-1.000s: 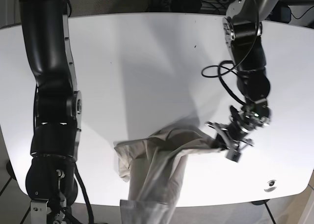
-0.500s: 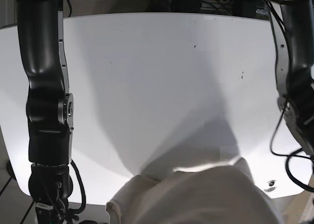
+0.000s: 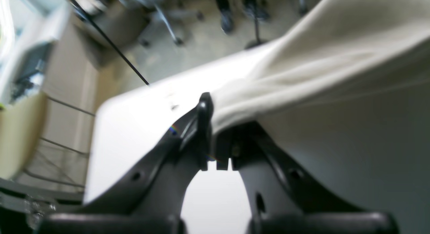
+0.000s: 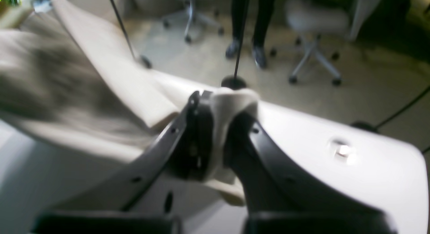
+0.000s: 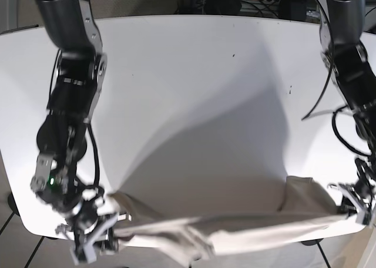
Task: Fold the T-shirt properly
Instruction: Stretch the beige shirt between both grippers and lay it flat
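Beige T-shirt (image 5: 235, 230) stretched taut along the near table edge, held open between the grippers. 1 end rises in a small peak at base-view right, the other bunches at left. Fabric creased, rumpled mid-span, unfolded.

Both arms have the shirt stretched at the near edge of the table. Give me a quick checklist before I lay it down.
1. Left gripper shut on T-shirt: ok, fabric pinched between the jaws.
2. Right gripper shut on the shirt: ok, cloth bunched in the jaws.
3. Shirt spread flat between the grippers: not ok, held open but with loose folds near the middle.
4. Shirt over the table: not ok, it hangs along the near edge.
5. Collar and sleeve orientation: cannot tell.
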